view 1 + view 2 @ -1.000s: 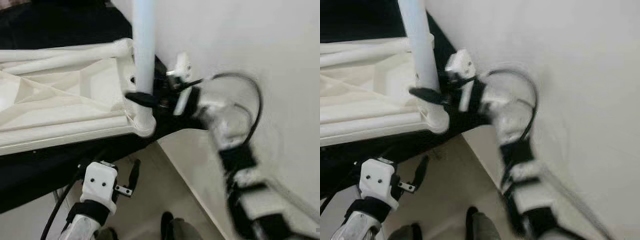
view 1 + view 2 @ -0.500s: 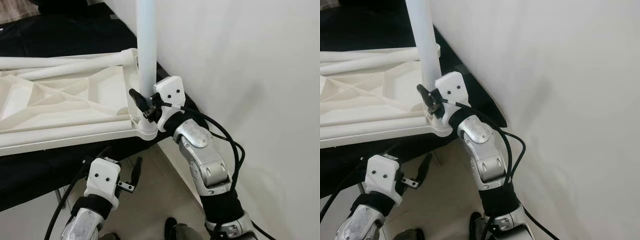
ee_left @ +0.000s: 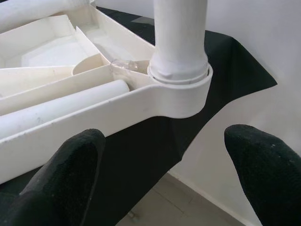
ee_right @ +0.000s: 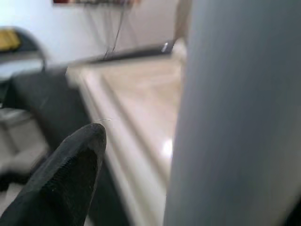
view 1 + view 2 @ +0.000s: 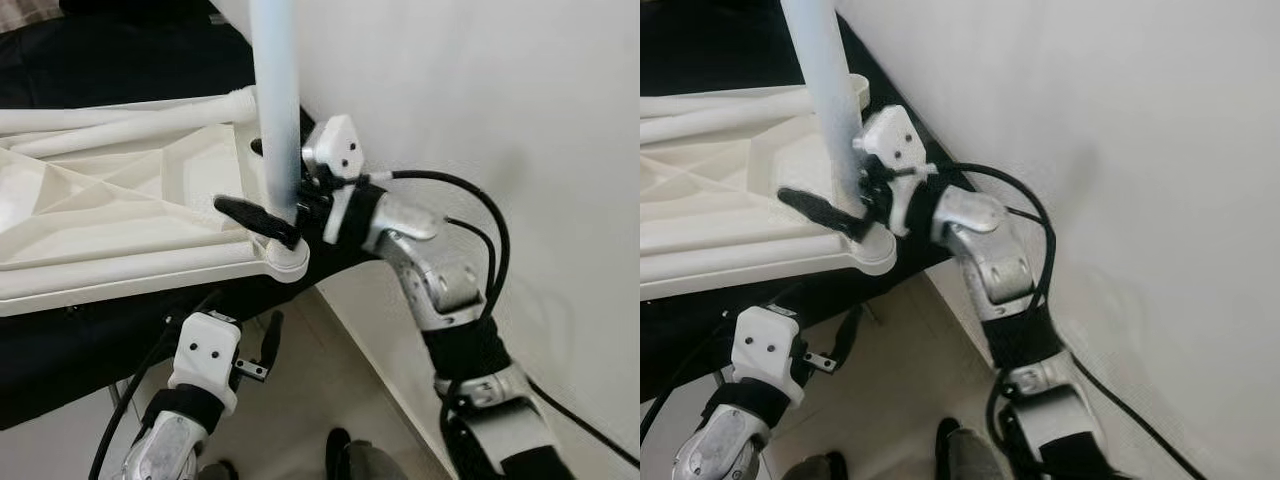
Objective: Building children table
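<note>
Right pincer [image 5: 272, 205] rotated around leg [image 5: 276, 110]

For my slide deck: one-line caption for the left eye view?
Right claw is open around the upright table leg at the upturned tabletop corner.

The upturned tabletop [image 5: 120, 215] is cream-white and plain, as is the pale leg [image 5: 277, 110]. It lies on a black cloth [image 5: 120, 60]. Each silver arm ends in a white wrist block and a black-fingered right hand [image 5: 262, 218] and left hand [image 5: 268, 345]. The wall [image 5: 500, 100] is white.

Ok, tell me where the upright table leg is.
The table leg stands in the corner socket of the upside-down tabletop, beside the wall, with the right gripper around it.
</note>
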Robot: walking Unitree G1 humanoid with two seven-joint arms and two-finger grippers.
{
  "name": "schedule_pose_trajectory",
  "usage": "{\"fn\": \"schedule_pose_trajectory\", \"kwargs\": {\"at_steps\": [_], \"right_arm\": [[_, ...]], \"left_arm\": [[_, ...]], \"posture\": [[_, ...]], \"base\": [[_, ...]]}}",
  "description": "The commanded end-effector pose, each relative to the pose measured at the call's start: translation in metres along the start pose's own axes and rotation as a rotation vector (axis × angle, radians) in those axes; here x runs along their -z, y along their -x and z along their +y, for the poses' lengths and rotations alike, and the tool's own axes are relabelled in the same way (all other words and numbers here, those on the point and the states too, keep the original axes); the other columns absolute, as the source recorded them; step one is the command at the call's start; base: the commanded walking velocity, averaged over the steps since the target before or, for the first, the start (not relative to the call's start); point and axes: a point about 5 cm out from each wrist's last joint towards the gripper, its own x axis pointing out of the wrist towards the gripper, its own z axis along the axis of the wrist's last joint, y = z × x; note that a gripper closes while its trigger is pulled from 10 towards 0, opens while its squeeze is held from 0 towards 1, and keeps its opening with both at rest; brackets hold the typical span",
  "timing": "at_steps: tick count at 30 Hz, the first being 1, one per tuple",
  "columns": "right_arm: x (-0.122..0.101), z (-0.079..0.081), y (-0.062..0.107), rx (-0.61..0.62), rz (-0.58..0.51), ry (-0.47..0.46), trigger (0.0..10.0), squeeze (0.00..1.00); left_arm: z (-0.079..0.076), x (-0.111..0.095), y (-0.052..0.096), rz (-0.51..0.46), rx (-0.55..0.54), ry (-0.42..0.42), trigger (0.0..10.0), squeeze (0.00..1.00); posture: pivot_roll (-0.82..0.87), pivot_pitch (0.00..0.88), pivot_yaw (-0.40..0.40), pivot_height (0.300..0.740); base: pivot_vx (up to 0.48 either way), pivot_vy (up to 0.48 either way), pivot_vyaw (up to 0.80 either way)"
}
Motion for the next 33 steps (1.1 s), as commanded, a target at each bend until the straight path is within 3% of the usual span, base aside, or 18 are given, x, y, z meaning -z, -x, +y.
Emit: {"fn": "schedule_pose_trajectory", "kwargs": {"at_steps": [1,4,19,20,21,22,23,33], "right_arm": [[-0.006,-0.009,0.002,-0.067,-0.008,0.024,10.0,0.0],[-0.011,-0.02,0.008,-0.069,-0.005,0.023,10.0,0.0],[-0.016,-0.037,0.019,-0.293,-0.022,-0.029,9.8,0.0],[-0.014,-0.038,0.02,-0.298,-0.02,-0.04,7.7,0.0],[-0.014,-0.038,0.02,-0.298,-0.02,-0.04,7.7,0.0],[-0.013,-0.039,0.02,-0.299,-0.014,-0.046,5.4,0.0],[-0.01,-0.04,0.02,-0.3,-0.004,-0.05,0.0,0.0],[-0.003,-0.039,0.021,-0.301,0.024,-0.04,0.0,0.0]], "left_arm": [[-0.002,0.004,0.005,0.024,-0.001,0.006,10.0,0.0],[-0.003,0.003,0.007,0.024,-0.002,0.008,10.0,0.0],[-0.007,0.003,0.011,0.033,0.006,0.016,10.0,0.0],[-0.007,0.003,0.011,0.033,0.006,0.016,10.0,0.0],[-0.007,0.003,0.011,0.033,0.006,0.016,10.0,0.0],[-0.007,0.003,0.011,0.034,0.006,0.017,10.0,0.0],[-0.007,0.003,0.012,0.034,0.006,0.016,10.0,0.0],[-0.006,0.003,0.014,0.037,0.007,0.015,10.0,0.0]], "posture": [[0.11,0.266,-0.075,0.74],[0.11,0.267,-0.078,0.74],[0.12,0.266,-0.077,0.74],[0.12,0.266,-0.077,0.74],[0.12,0.266,-0.077,0.74],[0.12,0.266,-0.077,0.74],[0.12,0.27,-0.074,0.74],[0.11,0.264,-0.074,0.74]], "base": [[0.0,0.0,0.0],[0.0,0.0,0.0],[0.0,0.0,0.0],[0.0,0.0,0.0],[0.0,0.0,0.0],[0.0,0.0,0.0],[0.0,0.0,0.0],[0.0,0.0,0.0]]}}
